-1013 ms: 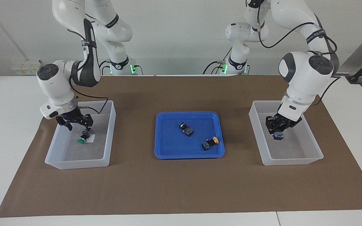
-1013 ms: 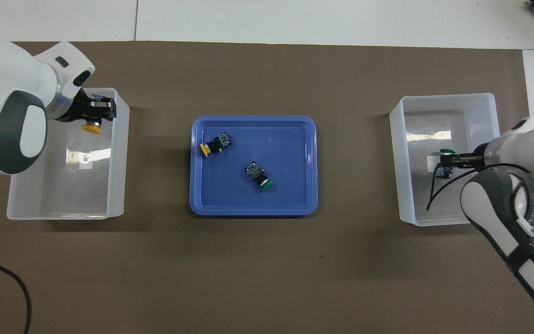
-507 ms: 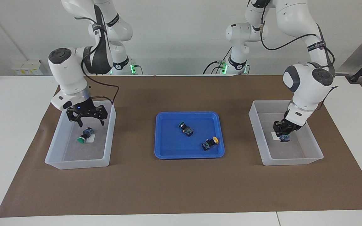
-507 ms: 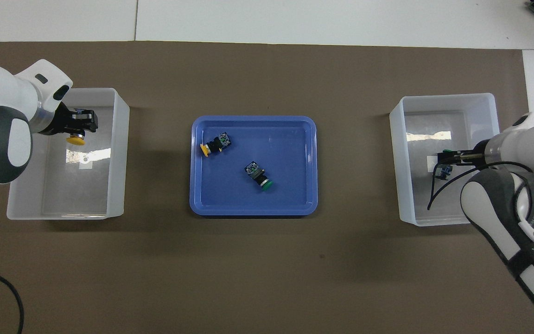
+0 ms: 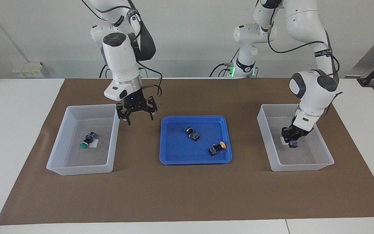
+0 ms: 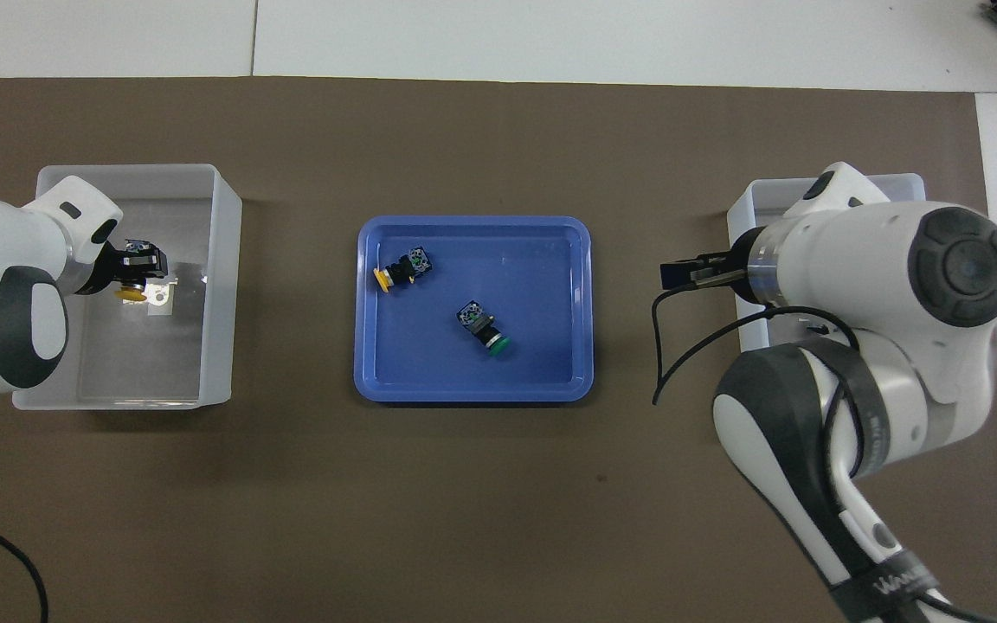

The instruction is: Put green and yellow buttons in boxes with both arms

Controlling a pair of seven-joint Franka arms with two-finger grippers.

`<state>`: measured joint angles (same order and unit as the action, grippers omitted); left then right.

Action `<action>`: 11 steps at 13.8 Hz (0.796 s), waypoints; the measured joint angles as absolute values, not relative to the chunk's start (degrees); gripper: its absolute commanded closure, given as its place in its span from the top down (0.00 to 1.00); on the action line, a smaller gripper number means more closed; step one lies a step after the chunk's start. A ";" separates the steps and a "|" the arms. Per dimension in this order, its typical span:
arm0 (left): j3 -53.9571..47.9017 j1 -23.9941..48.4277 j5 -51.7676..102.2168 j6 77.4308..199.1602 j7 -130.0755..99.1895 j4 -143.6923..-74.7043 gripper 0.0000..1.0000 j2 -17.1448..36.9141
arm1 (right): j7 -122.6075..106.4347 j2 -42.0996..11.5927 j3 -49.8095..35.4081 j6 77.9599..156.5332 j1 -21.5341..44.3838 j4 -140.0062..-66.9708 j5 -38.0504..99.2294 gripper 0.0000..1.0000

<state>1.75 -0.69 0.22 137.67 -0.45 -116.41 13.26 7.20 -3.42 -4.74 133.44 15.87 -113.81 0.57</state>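
A green button [image 5: 87,140] lies in the box [image 5: 80,170] at the right arm's end; my arm hides it in the overhead view. My right gripper [image 5: 137,116] is open and empty, raised over the mat between that box and the blue tray [image 5: 166,156]. My left gripper [image 5: 291,137] is low inside the other box [image 5: 300,167], shut on a yellow button [image 6: 128,295] close to the box floor, by the white sticker. A second green button [image 5: 191,132] and a second yellow button [image 5: 217,148] lie in the tray.
The blue tray [image 6: 369,381] sits mid-table on the brown mat [image 5: 187,195], between the two boxes. My right arm's large elbow hangs over most of its box [image 6: 745,208] in the overhead view. White table surrounds the mat.
My right gripper rose out of its box, leaving the green button there, and swung toward the tray. My left gripper lowered the yellow button further into its box.
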 measured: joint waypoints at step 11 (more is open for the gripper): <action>0.85 4.29 0.21 119.35 -1.43 -100.98 1.00 12.45 | 12.23 -13.31 -4.71 147.36 28.37 -113.44 0.59 1.00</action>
<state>0.85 4.29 0.21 119.35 -1.43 -100.98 12.45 12.23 -13.31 -4.71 147.36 28.37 -113.44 0.59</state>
